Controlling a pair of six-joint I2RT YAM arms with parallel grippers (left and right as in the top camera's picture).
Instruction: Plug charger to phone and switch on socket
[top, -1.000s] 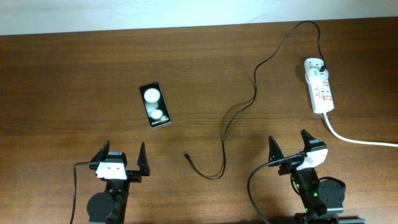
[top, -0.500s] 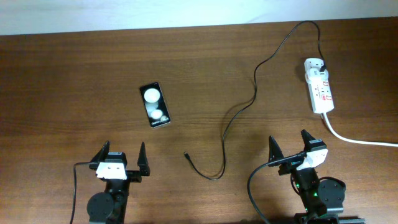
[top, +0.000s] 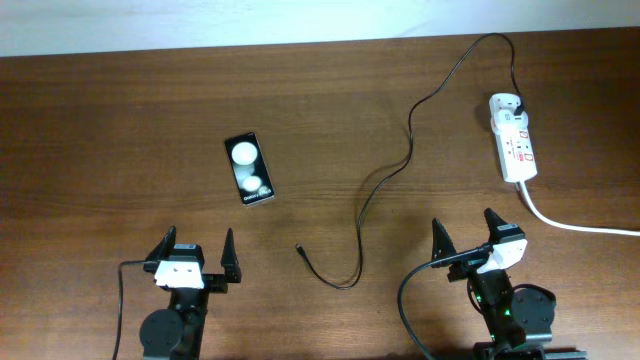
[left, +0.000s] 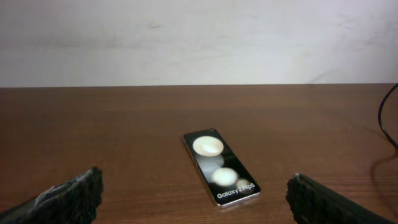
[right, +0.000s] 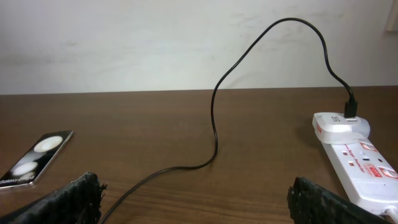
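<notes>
The black phone (top: 249, 170) lies flat on the wooden table, left of centre; it also shows in the left wrist view (left: 220, 167) and at the left of the right wrist view (right: 34, 157). The black charger cable (top: 405, 160) runs from its plug in the white socket strip (top: 513, 137) down to a loose connector tip (top: 299, 248). The cable (right: 214, 124) and the socket strip (right: 354, 155) show in the right wrist view. My left gripper (top: 196, 260) is open and empty near the front edge, below the phone. My right gripper (top: 465, 238) is open and empty, below the socket strip.
A thick white cord (top: 575, 224) leaves the socket strip towards the right edge. A pale wall (left: 199, 37) stands behind the table's far edge.
</notes>
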